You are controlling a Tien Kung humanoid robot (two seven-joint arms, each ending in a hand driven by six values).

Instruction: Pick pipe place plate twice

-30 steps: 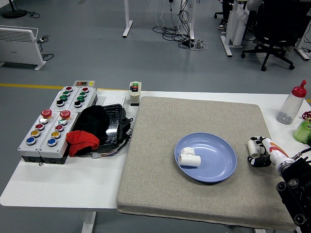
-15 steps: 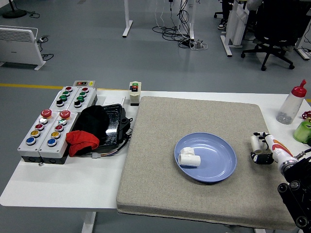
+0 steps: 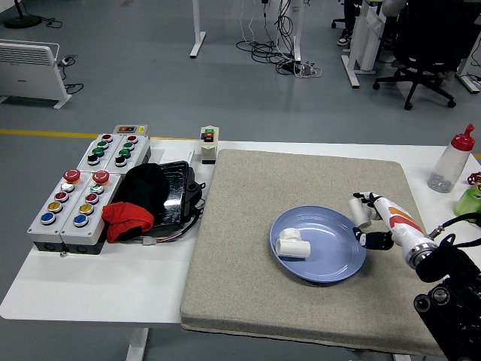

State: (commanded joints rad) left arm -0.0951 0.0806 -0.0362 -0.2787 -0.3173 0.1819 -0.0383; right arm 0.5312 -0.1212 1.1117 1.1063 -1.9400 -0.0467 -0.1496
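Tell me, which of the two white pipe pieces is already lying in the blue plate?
The white pipe piece resting left of centre in the blue plate. The other pipe piece is held in the right hand at the plate's right rim.

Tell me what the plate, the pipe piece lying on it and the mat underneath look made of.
Plate: likely plastic, smooth blue, soft sheen on the rim. Pipe piece: probably white plastic, matte, like a plumbing fitting. Mat: grey-beige felt or foam, with a fuzzy, non-reflective surface.

Bright, even light (soft shadows).
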